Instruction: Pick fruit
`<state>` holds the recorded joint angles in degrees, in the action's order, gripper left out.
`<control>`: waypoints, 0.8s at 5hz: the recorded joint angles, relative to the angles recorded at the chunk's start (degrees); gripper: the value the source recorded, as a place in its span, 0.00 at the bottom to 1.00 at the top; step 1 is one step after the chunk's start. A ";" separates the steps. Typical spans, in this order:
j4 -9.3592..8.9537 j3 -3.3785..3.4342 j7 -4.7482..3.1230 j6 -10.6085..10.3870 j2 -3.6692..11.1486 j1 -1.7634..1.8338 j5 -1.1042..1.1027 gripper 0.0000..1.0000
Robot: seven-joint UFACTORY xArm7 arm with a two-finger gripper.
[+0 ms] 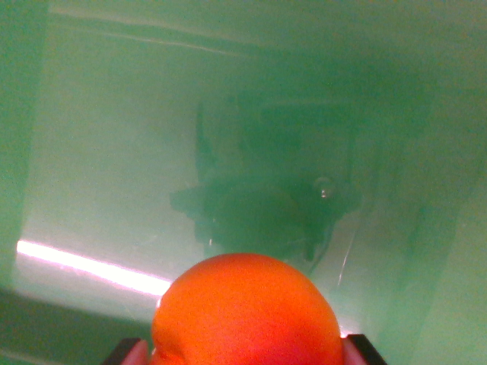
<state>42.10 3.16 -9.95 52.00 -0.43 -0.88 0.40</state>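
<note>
The orange fruit (245,312) is sitting at the bottom centre of the wrist view, seemingly clamped between the gripper (245,351) fingers above a glossy green surface (114,152), so picking is looking largely accomplished.

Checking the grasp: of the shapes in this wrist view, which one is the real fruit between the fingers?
The round orange fruit at the bottom centre, solid and bright between the dark fingertips. The dark shape above it is only a blurred reflection on the glossy green surface.

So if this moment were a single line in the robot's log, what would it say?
view: wrist | claw: shut on orange fruit | below: glossy green surface, arm's reflection | fruit: held at bottom centre
</note>
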 joint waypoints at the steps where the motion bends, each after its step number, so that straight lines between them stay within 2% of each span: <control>1: 1.33 -0.02 -0.03 2.29 -0.97 -0.01 0.04 1.00; 2: 1.33 -0.02 -0.03 2.29 -0.97 -0.01 0.04 1.00; 3: 2.84 -0.04 -0.07 4.92 -2.08 -0.02 0.09 1.00; 4: 2.84 -0.04 -0.07 4.92 -2.08 -0.02 0.09 1.00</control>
<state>44.94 3.12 -10.02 56.92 -2.50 -0.90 0.49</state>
